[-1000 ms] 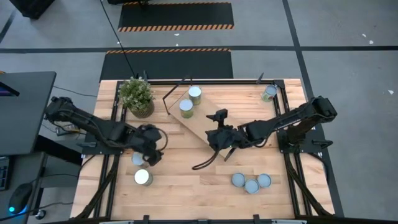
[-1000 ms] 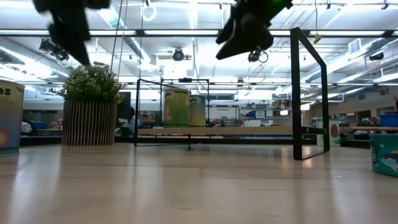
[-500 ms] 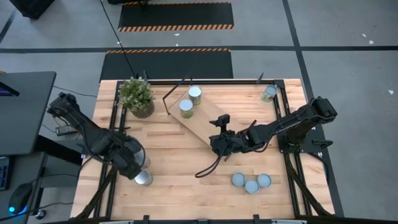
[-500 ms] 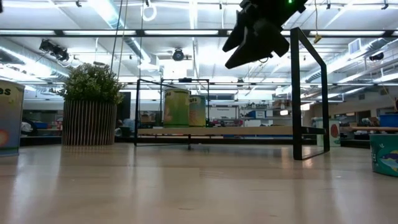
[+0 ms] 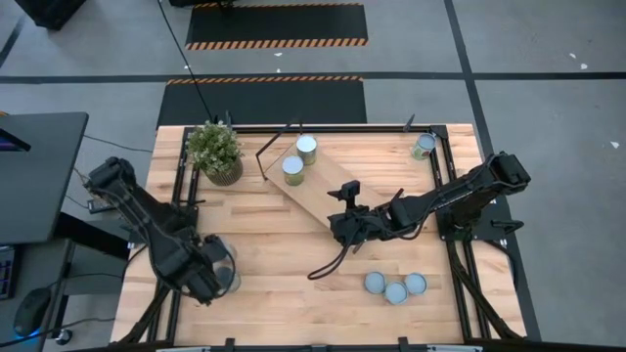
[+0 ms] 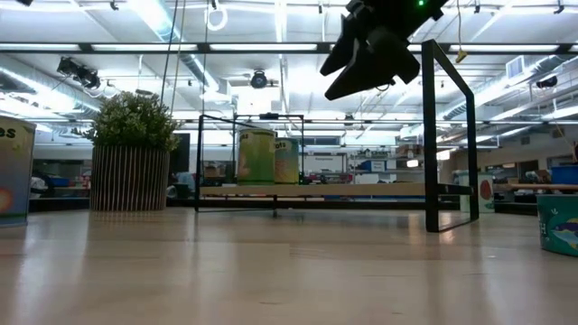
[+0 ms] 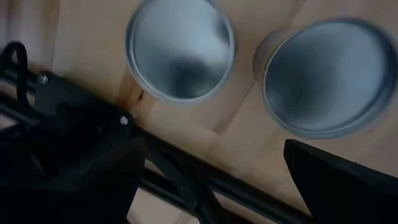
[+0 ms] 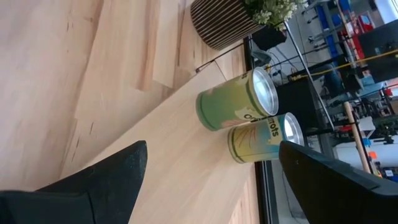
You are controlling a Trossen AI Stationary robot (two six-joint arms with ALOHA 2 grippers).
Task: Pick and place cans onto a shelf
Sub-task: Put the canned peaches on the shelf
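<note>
My left gripper (image 5: 207,276) points down, open, at the table's near left, above two cans with silvery tops (image 7: 180,50) (image 7: 326,78) that stand on the table. In the high view the arm hides most of them. My right gripper (image 5: 342,220) hangs open above the near end of the shelf (image 5: 328,184), a light-wood board lying slantwise mid-table. It touches nothing and shows high up in the low view (image 6: 370,50). Two green-labelled cans (image 5: 306,149) (image 5: 292,168) stand on the shelf's far end, also seen in the right wrist view (image 8: 236,102) (image 8: 264,140).
A potted plant (image 5: 215,152) stands at the far left, beside the shelf. Three cans (image 5: 395,287) cluster at the near right and one can (image 5: 423,147) stands at the far right corner. Black frame rails (image 7: 186,180) run along the table's left side, under my left gripper.
My left gripper has swung toward the table's near left corner, dropped a little and tipped over until it points straight down above the two cans there. It has left the low view. Its fingers have stayed open.
</note>
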